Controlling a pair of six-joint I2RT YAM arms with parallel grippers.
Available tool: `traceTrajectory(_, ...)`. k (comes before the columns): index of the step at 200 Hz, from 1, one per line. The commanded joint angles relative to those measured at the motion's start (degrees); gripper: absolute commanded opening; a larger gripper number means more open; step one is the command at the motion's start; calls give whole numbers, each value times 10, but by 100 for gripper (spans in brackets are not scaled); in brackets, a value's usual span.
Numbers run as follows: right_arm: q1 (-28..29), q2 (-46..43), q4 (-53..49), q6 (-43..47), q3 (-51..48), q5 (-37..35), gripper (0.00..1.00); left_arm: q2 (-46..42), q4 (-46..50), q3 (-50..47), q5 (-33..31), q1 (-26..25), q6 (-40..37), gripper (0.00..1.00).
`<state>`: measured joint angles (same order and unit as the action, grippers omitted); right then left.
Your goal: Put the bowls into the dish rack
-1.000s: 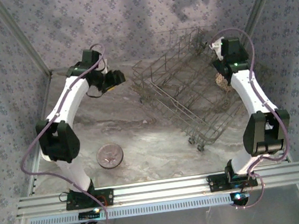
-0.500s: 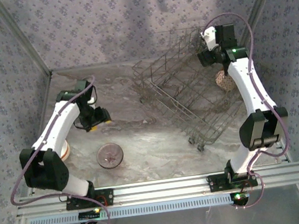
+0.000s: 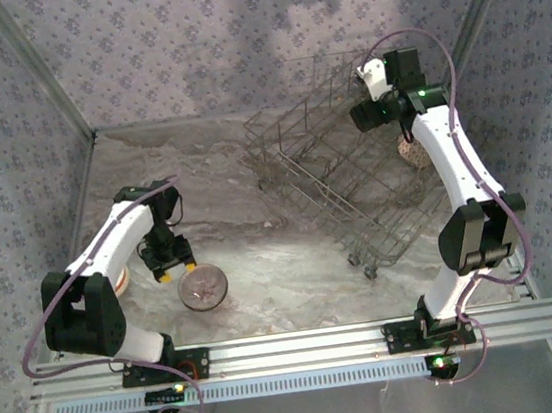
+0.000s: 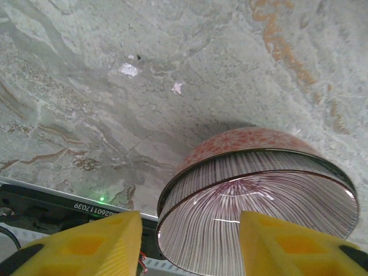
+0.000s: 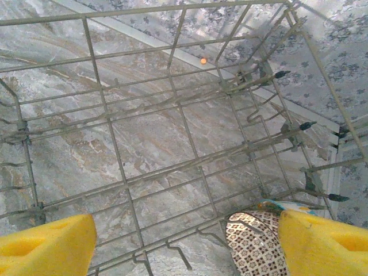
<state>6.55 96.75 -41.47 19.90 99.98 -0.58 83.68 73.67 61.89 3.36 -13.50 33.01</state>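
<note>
Though overhead blurs bowl (image 3: 203, 287), wrist view shows striped inside; left gripper (image 4: 190, 221) apart, right gripper (image 5: 185, 230) apart.

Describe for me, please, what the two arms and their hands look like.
Both the left arm and right arm have white links, black joints and a looping purple cable. The left hand and right hand carry blocky yellow fingers.

Top cam high at near side, looks down at whole tabletop (image 3: 260, 239); 2 wrist cams close: left shares bowl (image 4: 259, 195), right shares dish rack (image 5: 190, 141).
</note>
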Motion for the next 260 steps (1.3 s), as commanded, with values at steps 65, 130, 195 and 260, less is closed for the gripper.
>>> traceTrajectory(65, 1, -21, -6, -8, -10, -9, 84, 20, 8, -30, 12, -11, -22, 41)
traceTrajectory(130, 2, -20, -2, -9, -15, -14, 84, 49, 17, -34, -5, -52, -28, 35)
traceTrajectory(195, 2, -21, 3, -9, -19, -16, 84, 66, 26, -28, -29, -80, -26, 35)
traceTrajectory(260, 3, -21, 6, -7, -23, -18, 84, 51, -6, -23, -42, -85, -33, 42)
